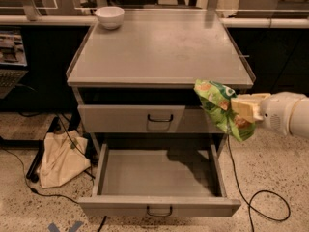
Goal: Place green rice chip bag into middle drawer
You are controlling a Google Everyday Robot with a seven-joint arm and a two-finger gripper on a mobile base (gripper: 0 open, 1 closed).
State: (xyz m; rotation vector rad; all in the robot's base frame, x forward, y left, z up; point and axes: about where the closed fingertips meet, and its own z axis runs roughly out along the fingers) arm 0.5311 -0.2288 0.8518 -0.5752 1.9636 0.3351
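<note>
The green rice chip bag [223, 109] is held pinched in the gripper [237, 108], in the air above the right rear corner of the middle drawer [159, 208], which stands pulled out. The carrying step is judged to be in hand; the release is not yet done. Next, the bag would need to be brought leftward and lowered over the drawer's floor before the grip is loosened.

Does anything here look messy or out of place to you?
Only a crumpled beige cloth bag slumped on the floor left of the grey metal cabinet. The gripper holds the crinkled green foil snack bag at the cabinet's front right corner; nothing looks spilled.
</note>
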